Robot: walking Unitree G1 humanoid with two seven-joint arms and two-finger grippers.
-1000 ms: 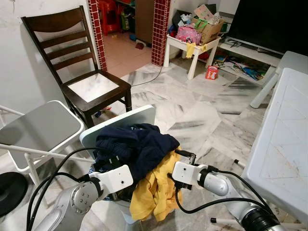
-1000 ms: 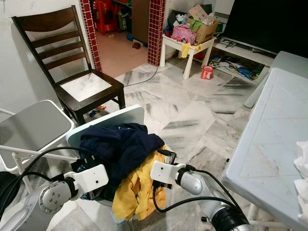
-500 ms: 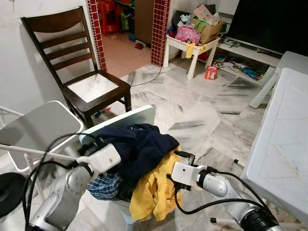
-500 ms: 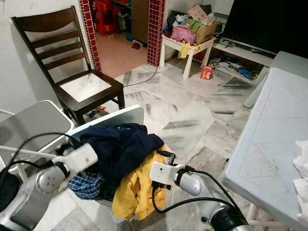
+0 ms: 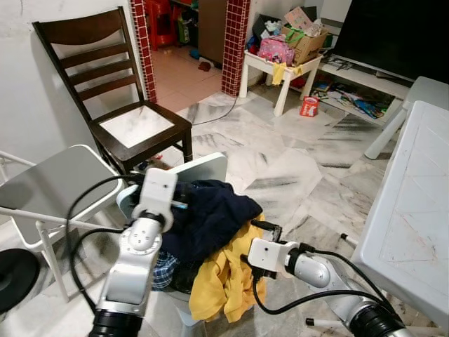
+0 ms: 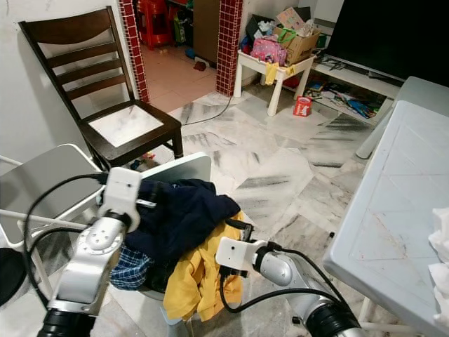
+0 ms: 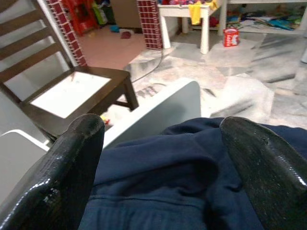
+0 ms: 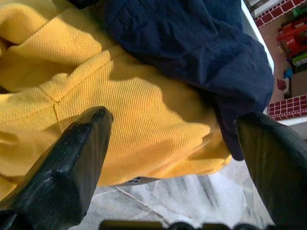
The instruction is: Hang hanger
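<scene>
Low in the frame's centre, a heap of clothes sits on a pale plastic chair (image 5: 188, 317): a navy garment (image 5: 210, 214) on top, a yellow shirt (image 5: 223, 274) spilling over the front. The left claw (image 7: 165, 158) hovers above the navy cloth, its 2 fingers spread wide, holding nothing. The right claw (image 8: 168, 148), equally wide and empty, faces the yellow shirt. A dark wooden chair (image 5: 112, 105) stands upper left.

pale plastic chair, navy garment (image 5: 214, 210), yellow garment (image 5: 224, 277), marble floor (image 5: 280, 168)
</scene>
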